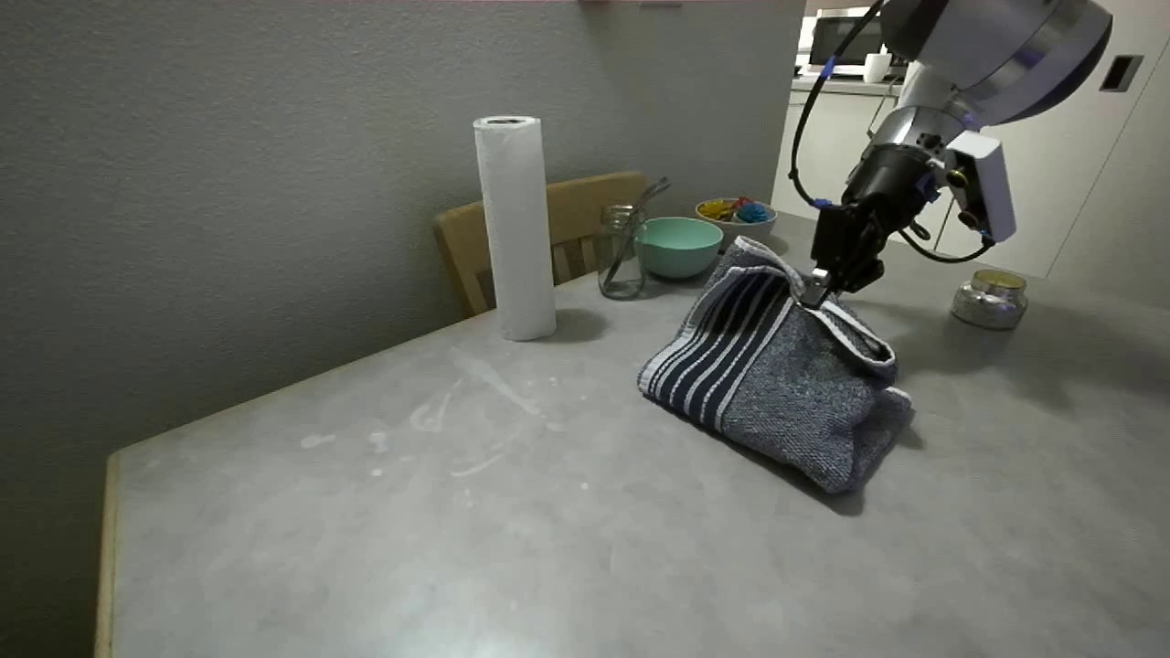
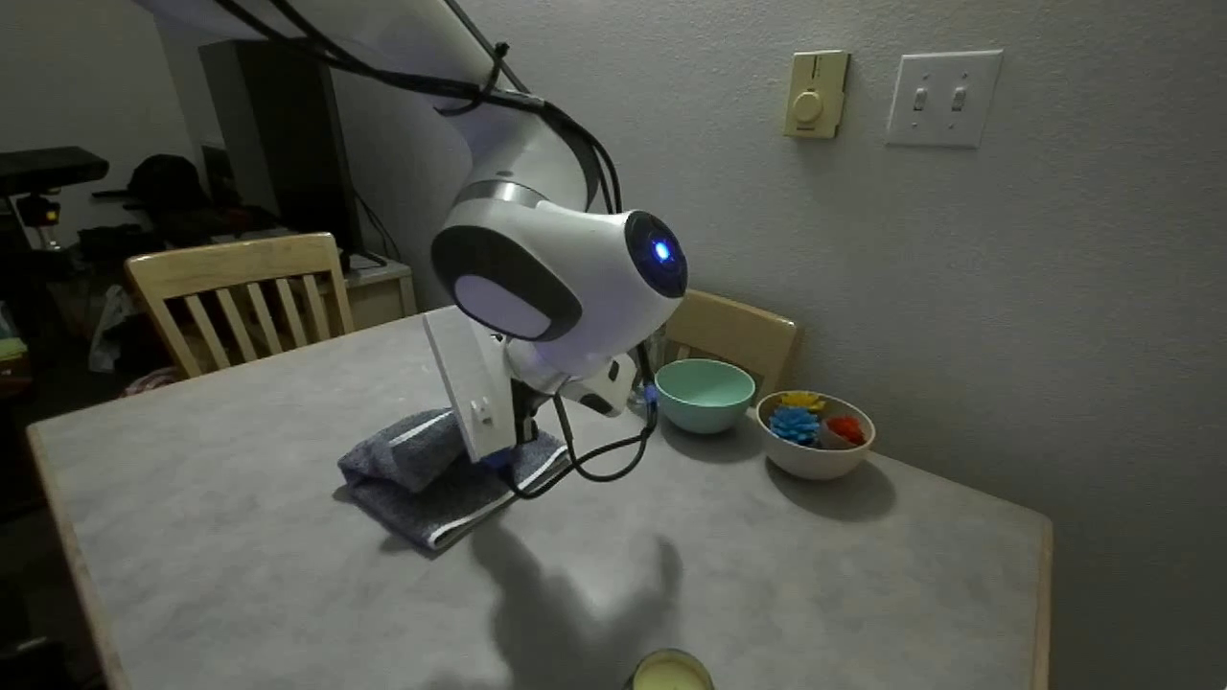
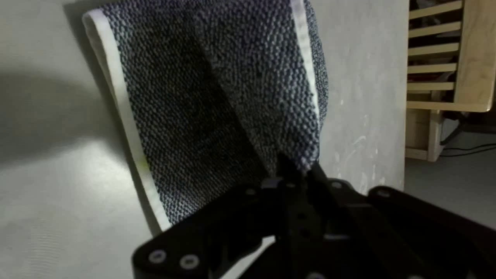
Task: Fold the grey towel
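we find the grey towel point(image 1: 786, 402) on the table point(image 1: 347, 548), partly folded and bunched, with the gripper point(image 1: 813, 291) at its raised edge. the jaws are pressed together, pinching a bit of the towel by its white edging; that bit is held up, and the cloth slopes down from it to the lower part, which lies on the table. in an exterior view we see a band of dark and white stripes across one end of the towel, and speckled grey over the rest of that face. in the wrist view we look onto a flatter layer whose white edging bears a small yellowish mark point(image 3: 143, 164), with another layer rising over it to the gripper; the very tips are too dark there for us to make out clearly.

we have a paper roll point(image 1: 516, 228) standing upright on the table, well apart from the towel. farther back, near the wall point(image 1: 274, 183), a glass jar point(image 1: 611, 260) with thin sticks point(image 1: 656, 189) leaning in it stands just beside a green bowl point(image 1: 678, 260). next to that, in both exterior views, sits a pale bowl point(image 2: 810, 465) holding blue, yellow and red pieces point(image 2: 796, 425) that we cannot name. a small round pot point(image 1: 987, 306) with a yellowish top stands apart from the towel.

the arm point(image 2: 594, 278) reaches in from above, a blue light point(image 2: 661, 251) glowing on one joint. we also see a wooden chair point(image 1: 594, 206) by the wall, a slatted chair point(image 2: 230, 261) at another edge of the table, and a dial box point(image 2: 815, 94) and a switch plate point(image 2: 944, 99) on the wall.
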